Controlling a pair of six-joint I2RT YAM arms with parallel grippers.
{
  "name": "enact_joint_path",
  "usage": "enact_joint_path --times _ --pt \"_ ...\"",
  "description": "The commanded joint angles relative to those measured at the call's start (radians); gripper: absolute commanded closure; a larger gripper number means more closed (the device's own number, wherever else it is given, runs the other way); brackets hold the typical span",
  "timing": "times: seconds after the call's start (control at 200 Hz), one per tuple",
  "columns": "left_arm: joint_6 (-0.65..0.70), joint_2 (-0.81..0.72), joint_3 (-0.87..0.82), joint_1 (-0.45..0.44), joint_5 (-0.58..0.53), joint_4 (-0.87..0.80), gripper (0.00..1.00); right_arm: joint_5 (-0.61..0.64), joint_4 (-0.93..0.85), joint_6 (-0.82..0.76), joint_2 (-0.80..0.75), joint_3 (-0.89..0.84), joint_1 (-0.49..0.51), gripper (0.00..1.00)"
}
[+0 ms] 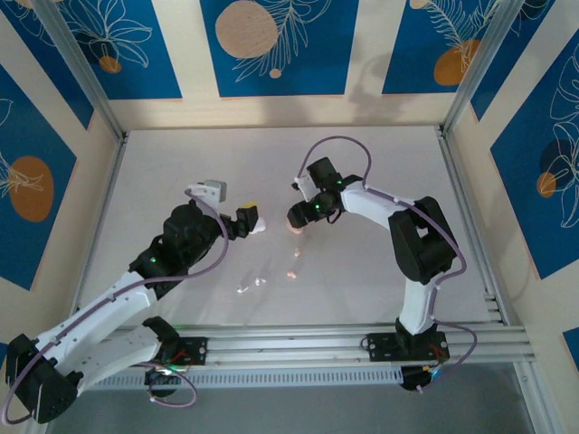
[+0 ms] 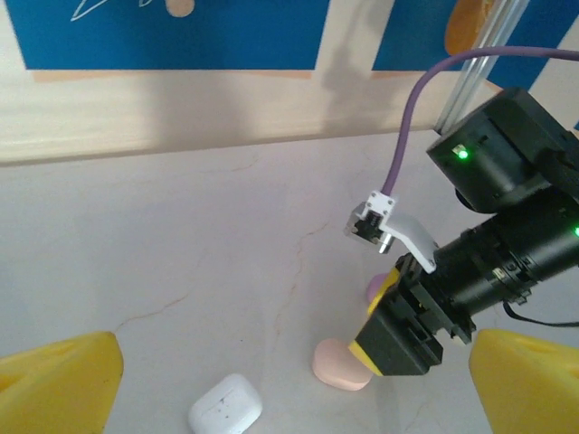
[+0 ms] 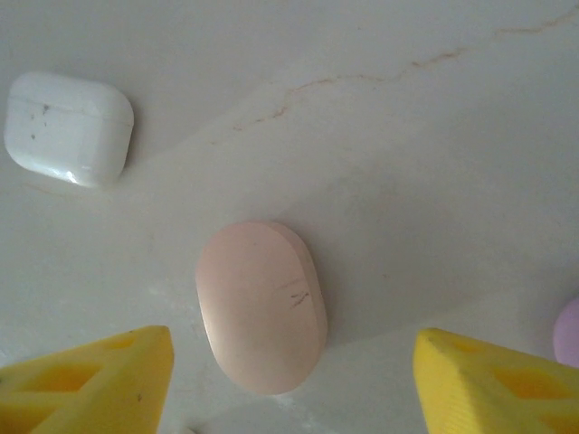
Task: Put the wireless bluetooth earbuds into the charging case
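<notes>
Overhead and wrist views of two arms meeting over a white, faintly veined counter [image 1: 380,271]. Landmark: a smooth, pale-pink, pebble-shaped plastic charging case [image 3: 262,307], lid closed and lying flat, with a short dark scratch on its top.

The right claw [image 3: 294,348] hangs over this pink case. Its yellow fingers [image 3: 90,384] are spread to either side and clear of it, so it is released and grasping nothing. The fingers are cut off by the lower edge of the right wrist view. In the overhead view the claw hides most of the pink case.

A glossy white, rounded-square plastic charging case [image 3: 68,128], also closed, lies near the pink case on the side toward the left arm, not touching it. The left claw [image 2: 297,384] faces the pink case from beyond this white case. It is released, with its yellow fingers at the lower corners of the left wrist view and touching neither case. The bottom edge of that view crops the white case.

A lilac rounded case [image 2: 374,287] sits on the side of the pink case opposite the white case. The black body of the right claw covers most of it, and the right wrist view cuts it at the frame edge, so its lid cannot be judged.

Nearer the arm bases than the pink case lie tiny glossy earbuds [image 1: 244,288], seen as whitish and pinkish glints loose on the counter. They are too small for shape or count to be made out.
</notes>
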Motion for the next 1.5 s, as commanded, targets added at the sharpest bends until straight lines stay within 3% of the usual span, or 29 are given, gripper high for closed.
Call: enact_joint_path --times 0.0,0.535,0.88,1.01,1.216,1.366,1.491 --pt "-0.055 -0.017 -0.010 0.029 0.034 -0.021 0.02 0.046 -0.028 -0.086 0.023 0.044 0.017 0.25" --pt "-0.083 -0.027 -0.005 0.064 0.066 -0.041 0.00 0.048 -0.094 -0.147 0.115 0.105 0.058 0.26" --pt "-0.087 -0.028 0.006 0.069 0.084 -0.050 0.00 0.057 -0.141 -0.164 0.179 0.143 0.077 0.37" --pt "-0.094 -0.027 0.010 0.073 0.078 -0.058 0.00 0.074 -0.133 -0.169 0.163 0.133 0.080 0.48" --pt "-0.116 -0.017 0.021 0.080 0.063 -0.058 0.00 0.049 -0.086 -0.136 0.063 0.075 0.079 0.64" --pt "-0.129 -0.013 0.013 0.081 0.075 -0.013 0.00 -0.015 -0.006 -0.083 -0.095 -0.023 0.064 0.66" --pt "-0.172 -0.002 -0.004 0.091 0.145 0.059 0.00 -0.141 0.114 -0.056 -0.293 -0.143 0.042 0.66"
